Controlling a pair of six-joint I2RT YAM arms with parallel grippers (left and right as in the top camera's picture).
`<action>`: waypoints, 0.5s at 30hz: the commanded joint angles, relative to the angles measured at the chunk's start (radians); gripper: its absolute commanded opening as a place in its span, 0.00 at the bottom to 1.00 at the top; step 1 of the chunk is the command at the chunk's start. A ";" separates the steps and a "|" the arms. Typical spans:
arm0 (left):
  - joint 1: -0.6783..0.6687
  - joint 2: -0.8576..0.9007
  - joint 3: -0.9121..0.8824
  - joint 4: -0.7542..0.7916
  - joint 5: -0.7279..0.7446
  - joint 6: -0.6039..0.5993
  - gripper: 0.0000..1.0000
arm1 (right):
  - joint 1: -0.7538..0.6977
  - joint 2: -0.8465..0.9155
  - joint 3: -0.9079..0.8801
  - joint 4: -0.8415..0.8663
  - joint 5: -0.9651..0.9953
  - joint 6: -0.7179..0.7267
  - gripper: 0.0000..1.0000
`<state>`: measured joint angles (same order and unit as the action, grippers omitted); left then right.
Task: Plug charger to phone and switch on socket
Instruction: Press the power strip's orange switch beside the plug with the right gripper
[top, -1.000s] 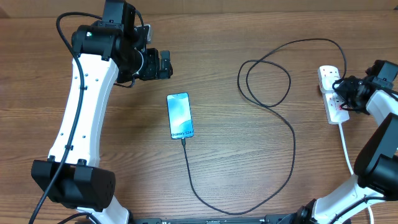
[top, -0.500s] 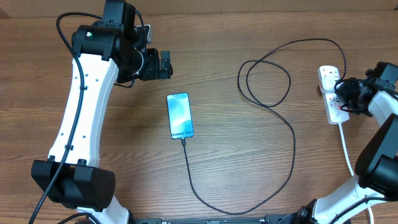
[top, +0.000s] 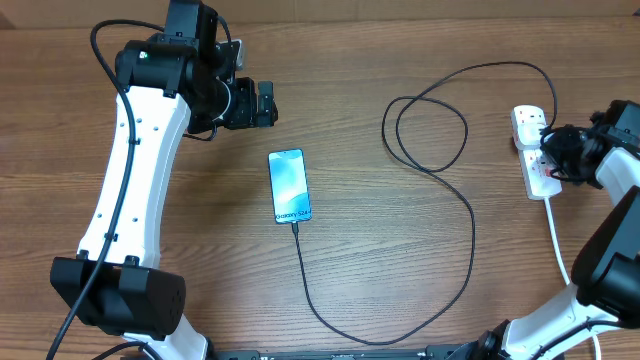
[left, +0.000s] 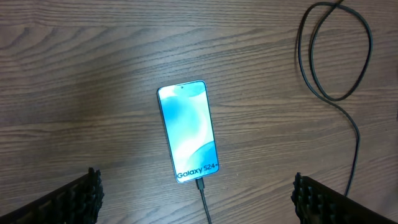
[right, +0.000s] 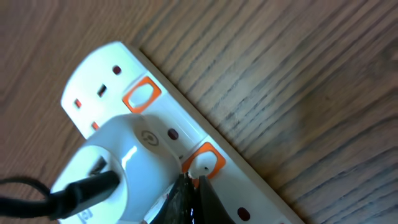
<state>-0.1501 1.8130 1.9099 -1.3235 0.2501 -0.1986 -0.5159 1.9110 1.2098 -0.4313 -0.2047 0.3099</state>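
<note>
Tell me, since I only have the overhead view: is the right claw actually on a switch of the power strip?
Observer: In the right wrist view the right claw has its closed tips at the orange-framed switch of the power strip, beside the white plug.
Operator: And the end outlet?
Observer: Empty, and the end switch has nothing on it.
Operator: Phone connected?
Observer: The left wrist view shows the charger tip seated in the phone, screen reading Galaxy S24+.

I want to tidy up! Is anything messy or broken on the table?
Nothing looks broken or spilled. The phone lies flat with the charger plugged into its bottom end, and the charger's cable just curls in a loose loop on its way to the socket.
</note>
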 joint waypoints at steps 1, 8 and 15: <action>-0.001 0.000 0.010 0.002 0.012 0.027 1.00 | -0.009 -0.045 0.023 0.016 0.011 -0.010 0.04; -0.001 0.000 0.010 0.002 0.012 0.027 0.99 | -0.009 -0.044 0.021 0.056 0.021 -0.003 0.04; -0.001 0.000 0.010 0.008 0.012 0.026 1.00 | -0.006 0.005 0.020 0.056 0.035 -0.002 0.04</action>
<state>-0.1501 1.8130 1.9099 -1.3186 0.2504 -0.1986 -0.5220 1.9064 1.2098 -0.3775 -0.1787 0.3103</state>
